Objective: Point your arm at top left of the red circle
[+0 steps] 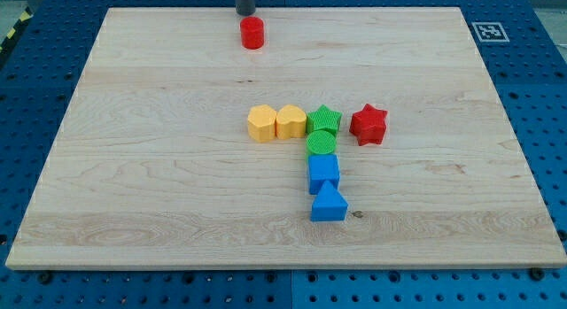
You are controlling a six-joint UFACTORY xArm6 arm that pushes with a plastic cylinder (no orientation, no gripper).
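my tip is sitting near the board's top edge, just above and slightly left of the red circle; i cannot tell if they are touching. there is no pincer, only a rod. mid-board, yellow blocks, green star, red star, green circle and two blue blocks are clustering.
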